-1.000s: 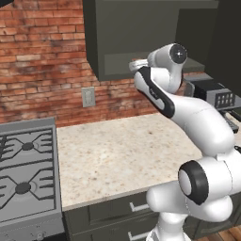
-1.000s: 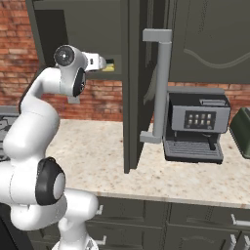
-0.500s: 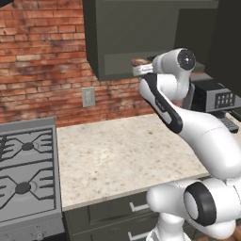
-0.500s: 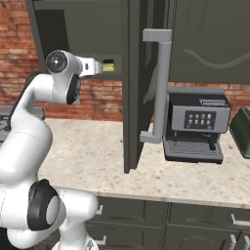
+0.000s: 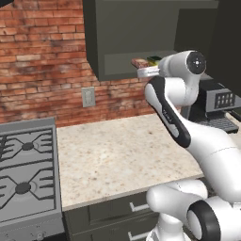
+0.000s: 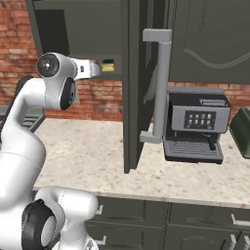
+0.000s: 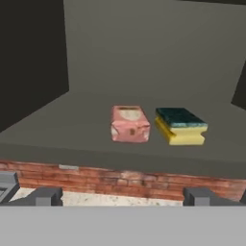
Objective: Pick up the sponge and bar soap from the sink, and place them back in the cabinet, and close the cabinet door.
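On the bottom shelf of the open cabinet [image 7: 72, 120] the pink bar soap [image 7: 129, 124] lies left of the yellow and green sponge [image 7: 180, 125], a small gap between them. My gripper [image 7: 124, 197] is open and holds nothing, just outside the shelf's front edge and below the two items. From the left base view the gripper [image 5: 143, 71] sits in front of the soap [image 5: 139, 62] and sponge [image 5: 153, 60]. The cabinet door [image 6: 132, 88] with its silver bar handle [image 6: 161, 88] stands swung open. The sink is out of view.
A coffee machine [image 6: 195, 124] stands on the speckled counter [image 5: 117, 155] right of the open door, with a dark toaster [image 6: 242, 132] beyond it. A gas stove [image 5: 26, 179] borders the counter on the left. Brick wall with an outlet [image 5: 88, 97] lies behind.
My wrist and forearm have drawn back a little from the cabinet opening. The jaws stay wide apart. Soap and sponge rest where they were.
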